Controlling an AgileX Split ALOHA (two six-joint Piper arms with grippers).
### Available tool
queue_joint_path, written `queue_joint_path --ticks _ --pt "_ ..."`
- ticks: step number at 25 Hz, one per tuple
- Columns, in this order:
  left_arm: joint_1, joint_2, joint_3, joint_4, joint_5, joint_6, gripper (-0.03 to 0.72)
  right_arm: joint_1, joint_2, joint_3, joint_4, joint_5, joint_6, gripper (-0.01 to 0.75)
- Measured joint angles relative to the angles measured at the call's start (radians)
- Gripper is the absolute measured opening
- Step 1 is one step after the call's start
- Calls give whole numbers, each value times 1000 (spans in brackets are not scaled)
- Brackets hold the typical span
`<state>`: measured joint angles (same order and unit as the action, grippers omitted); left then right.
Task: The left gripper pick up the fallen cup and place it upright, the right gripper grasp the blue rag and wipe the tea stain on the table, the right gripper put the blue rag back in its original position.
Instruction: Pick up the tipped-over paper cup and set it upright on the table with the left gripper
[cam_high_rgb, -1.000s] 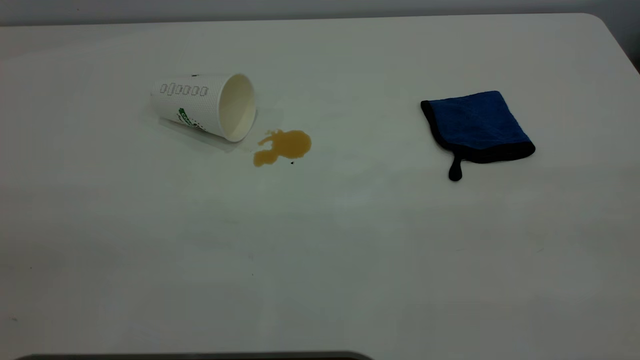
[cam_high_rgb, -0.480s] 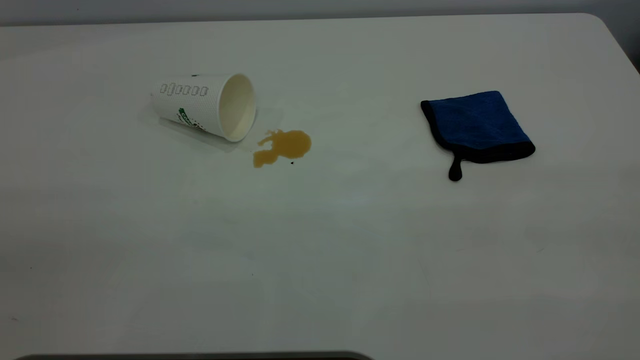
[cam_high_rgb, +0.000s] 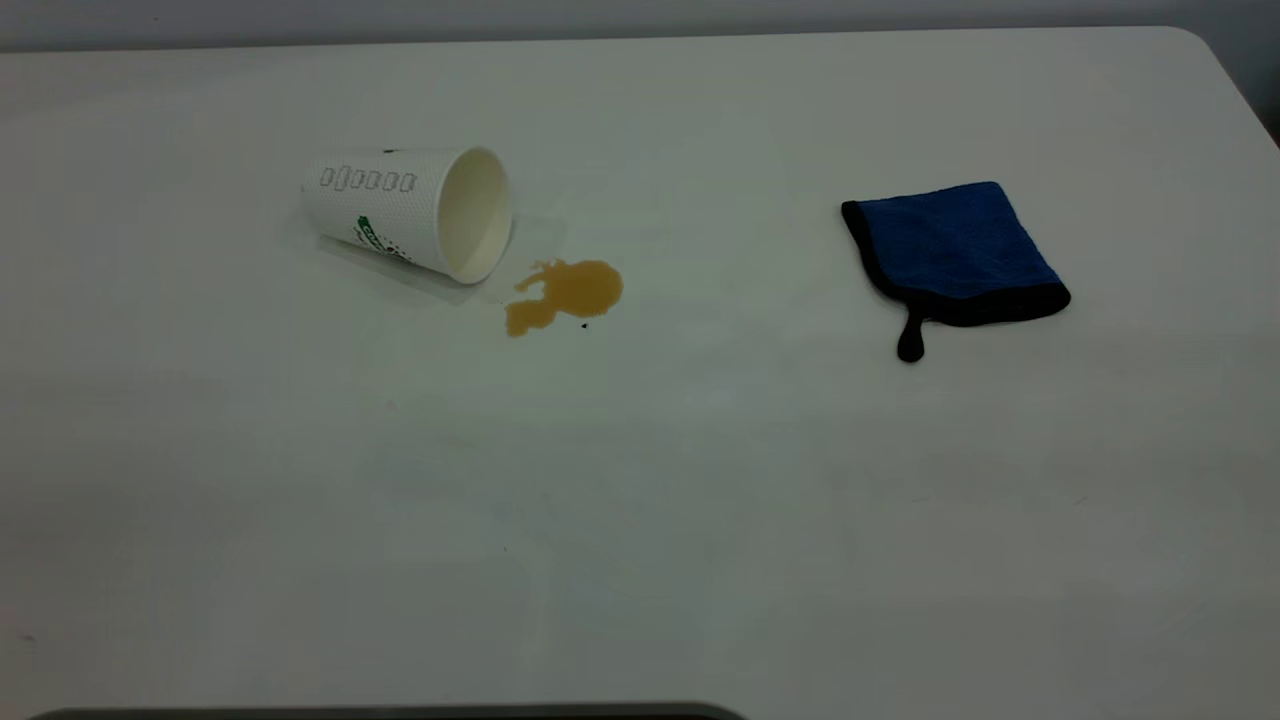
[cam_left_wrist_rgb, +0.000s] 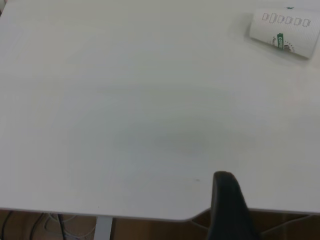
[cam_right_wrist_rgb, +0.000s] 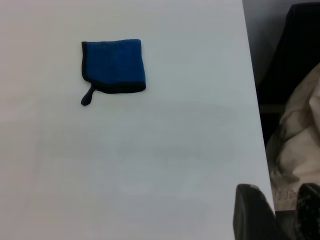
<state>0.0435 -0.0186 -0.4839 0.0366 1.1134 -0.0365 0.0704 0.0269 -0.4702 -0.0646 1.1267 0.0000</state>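
Note:
The white cup (cam_high_rgb: 400, 205) lies on its side at the table's (cam_high_rgb: 640, 520) far left, mouth towards the amber tea stain (cam_high_rgb: 565, 292) just beside its rim. The cup also shows far off in the left wrist view (cam_left_wrist_rgb: 285, 32). The blue rag (cam_high_rgb: 955, 250) lies flat at the far right, its loop tab pointing to the near side; it also shows in the right wrist view (cam_right_wrist_rgb: 114, 65). Neither gripper shows in the exterior view. My left gripper (cam_left_wrist_rgb: 275, 210) hangs over the table's near edge, open and empty, with one finger (cam_left_wrist_rgb: 227, 205) showing. My right gripper (cam_right_wrist_rgb: 284, 200) sits at the table's right edge, jaws apart and empty.
The table's right edge (cam_right_wrist_rgb: 255, 125) runs past the right gripper, with dark and pale clutter (cam_right_wrist_rgb: 300, 125) beyond it. Cables (cam_left_wrist_rgb: 55, 225) and a table leg show below the near edge in the left wrist view. A rounded corner (cam_high_rgb: 1200, 45) is at the far right.

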Motion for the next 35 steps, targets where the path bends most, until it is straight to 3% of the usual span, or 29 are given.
queue_joint_path --ticks 6,14,18,22,25,28,32,35 --pt "0 49 -43 0 -26 16 480 0 0 0 0 0 0 239" --pt "0 449 -202 -17 -295 95 480 0 0 0 0 0 6 239" --pt "0 707 -256 -135 -379 228 480 0 0 0 0 0 0 239" --pt "-13 950 -291 -359 -456 451 480 0 0 0 0 0 0 239" --pt "-91 1121 -320 -467 -534 559 480 0 0 0 0 0 6 239" --pt "-217 1292 -362 -466 -636 574 480 0 0 0 0 0 0 239" --pt "-351 1503 -457 -368 -760 463 480 0 0 0 0 0 6 239" --pt "-423 1672 -555 -232 -777 344 480 0 0 0 0 0 6 239"
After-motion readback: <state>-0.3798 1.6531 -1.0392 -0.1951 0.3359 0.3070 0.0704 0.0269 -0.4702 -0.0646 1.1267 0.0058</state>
